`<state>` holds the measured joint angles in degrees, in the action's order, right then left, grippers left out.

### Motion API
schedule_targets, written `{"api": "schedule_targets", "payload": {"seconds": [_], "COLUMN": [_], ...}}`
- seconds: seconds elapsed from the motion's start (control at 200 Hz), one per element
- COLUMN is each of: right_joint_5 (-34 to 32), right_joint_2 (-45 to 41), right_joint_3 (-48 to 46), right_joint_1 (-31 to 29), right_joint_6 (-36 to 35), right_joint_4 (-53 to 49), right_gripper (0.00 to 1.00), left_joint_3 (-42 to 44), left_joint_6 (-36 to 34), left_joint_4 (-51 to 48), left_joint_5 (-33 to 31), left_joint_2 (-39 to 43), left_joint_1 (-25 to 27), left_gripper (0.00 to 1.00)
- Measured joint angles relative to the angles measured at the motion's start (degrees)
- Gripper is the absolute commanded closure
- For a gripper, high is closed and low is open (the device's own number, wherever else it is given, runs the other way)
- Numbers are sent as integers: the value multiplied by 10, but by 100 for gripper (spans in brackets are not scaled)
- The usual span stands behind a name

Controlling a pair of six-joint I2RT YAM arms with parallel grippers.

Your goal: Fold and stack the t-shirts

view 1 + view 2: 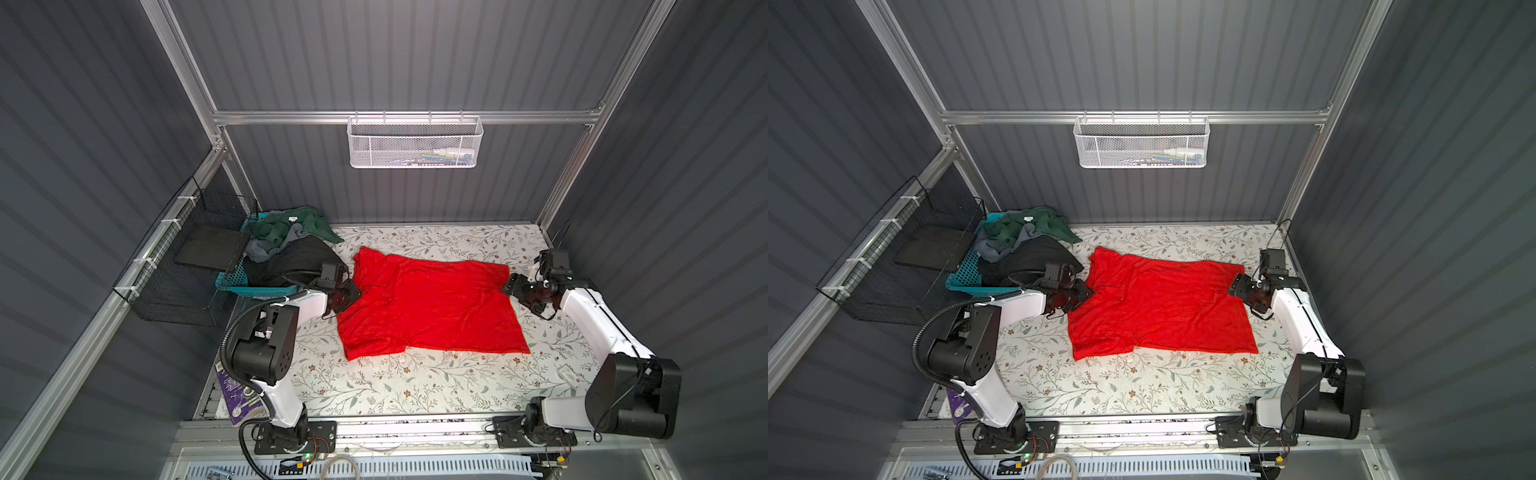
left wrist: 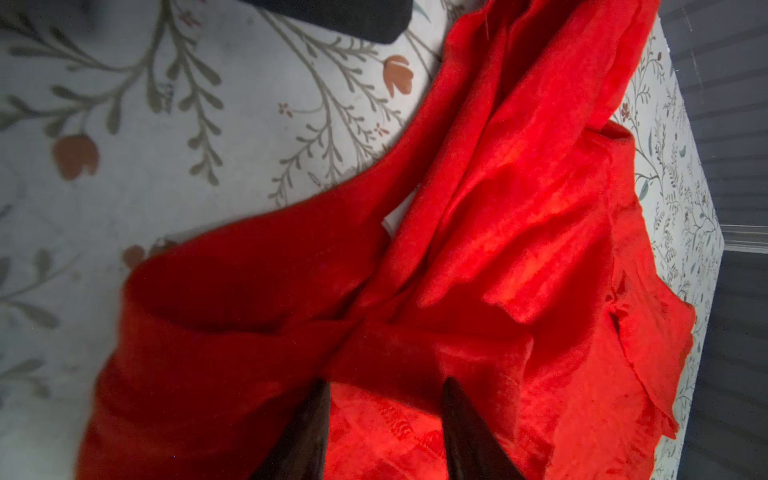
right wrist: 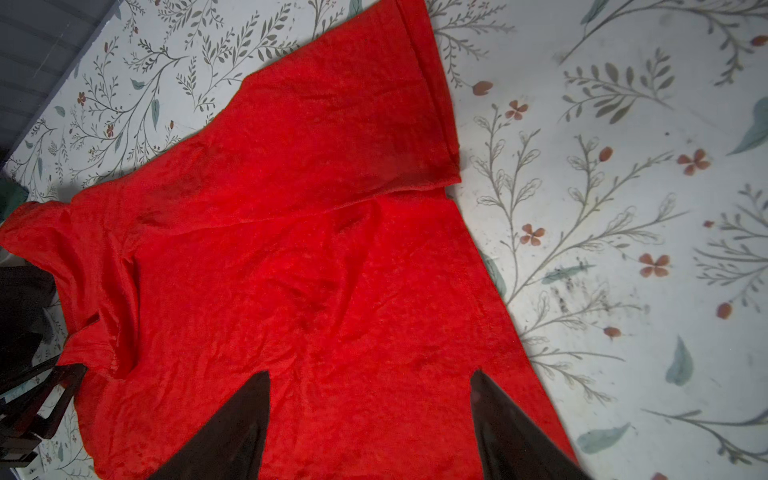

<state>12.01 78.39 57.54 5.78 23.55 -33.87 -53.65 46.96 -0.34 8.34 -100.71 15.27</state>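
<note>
A bright red t-shirt point(image 1: 432, 307) point(image 1: 1163, 307) lies spread and wrinkled on the floral table, its neck end toward the left. My left gripper point(image 1: 353, 293) point(image 1: 1088, 291) sits low at that end. In the left wrist view its fingers stand apart point(image 2: 386, 382) over bunched red cloth point(image 2: 498, 249), nothing pinched. My right gripper point(image 1: 508, 286) point(image 1: 1235, 286) hovers at the shirt's right edge. In the right wrist view it is wide open point(image 3: 372, 374) above flat red cloth point(image 3: 291, 249). Dark green point(image 1: 291, 226), black point(image 1: 291, 262) and grey point(image 1: 257, 251) t-shirts are heaped at the back left.
The heap fills a teal plastic basket point(image 1: 232, 282) beside a black wire basket point(image 1: 187, 266) on the left wall. A white mesh basket point(image 1: 415, 143) hangs on the back rail. A purple booklet point(image 1: 237, 395) lies by the left arm's base. Bare floral table point(image 1: 415, 386) shows in front.
</note>
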Motion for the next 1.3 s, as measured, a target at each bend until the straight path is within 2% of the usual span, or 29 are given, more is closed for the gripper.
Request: {"api": "schedule_targets", "payload": {"seconds": [0.205, 0.36, 0.525, 0.81, 1.01, 1.296], "right_joint_5": [0, 0, 0, 0, 0, 0], "right_joint_2": [0, 0, 0, 0, 0, 0], "right_joint_3": [-2, -2, -2, -2, -2, -2], "right_joint_1": [0, 0, 0, 0, 0, 0], "right_joint_6": [0, 0, 0, 0, 0, 0], "right_joint_4": [0, 0, 0, 0, 0, 0], "right_gripper": [24, 24, 24, 24, 24, 24], "left_joint_3": [0, 0, -4, -12, -15, -15], "left_joint_6": [0, -1, -2, -5, -17, -9], "left_joint_4": [0, 0, 0, -1, 0, 17], "left_joint_5": [-2, -2, -4, -17, -30, -20], "left_joint_2": [0, -1, -2, -2, -2, -2], "left_joint_1": [0, 0, 0, 0, 0, 0], "left_gripper": [65, 79, 82, 82, 62, 57]}}
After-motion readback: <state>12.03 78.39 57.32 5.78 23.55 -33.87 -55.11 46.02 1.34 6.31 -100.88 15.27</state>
